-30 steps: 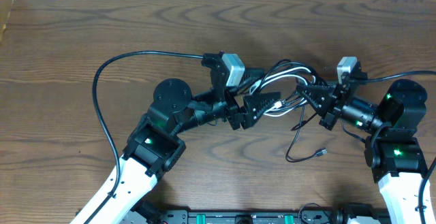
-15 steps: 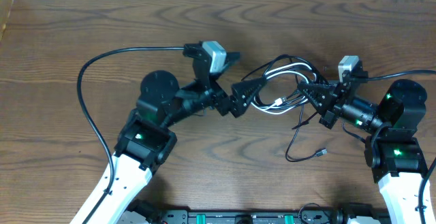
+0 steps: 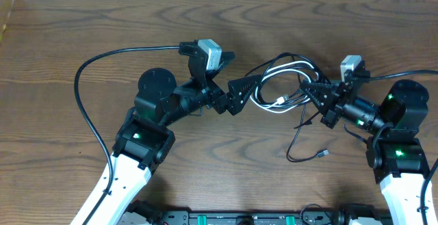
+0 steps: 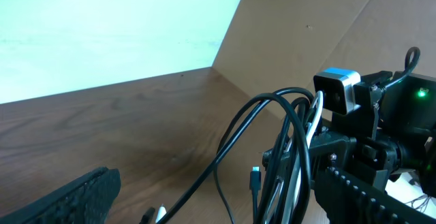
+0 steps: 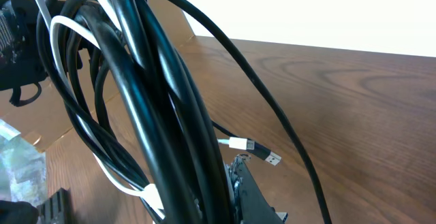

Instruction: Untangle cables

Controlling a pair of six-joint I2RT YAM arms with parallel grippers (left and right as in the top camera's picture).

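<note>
A tangled bundle of cables [image 3: 282, 81], several black cords and one white cord [image 3: 272, 109], hangs above the table between my two grippers. My right gripper [image 3: 313, 92] is shut on the bundle's right side. In the right wrist view the cords [image 5: 160, 88] run through the jaws [image 5: 235, 193], and a white plug end [image 5: 248, 145] hangs free. One black cord trails down to a plug [image 3: 323, 154] on the table. My left gripper [image 3: 239, 95] is open just left of the bundle. In the left wrist view the bundle [image 4: 286, 135] lies ahead of the wide-apart jaws [image 4: 214, 200].
The left arm's thick black cable [image 3: 82, 95] loops out over the left of the wooden table [image 3: 205, 163]. A black rail [image 3: 239, 218] runs along the front edge. The right arm's camera [image 4: 338, 91] sits to the right of the bundle.
My left gripper has drawn back to the left, out of the bundle, and the whole left arm has shifted left. The right gripper still holds the bundle in the same place.
</note>
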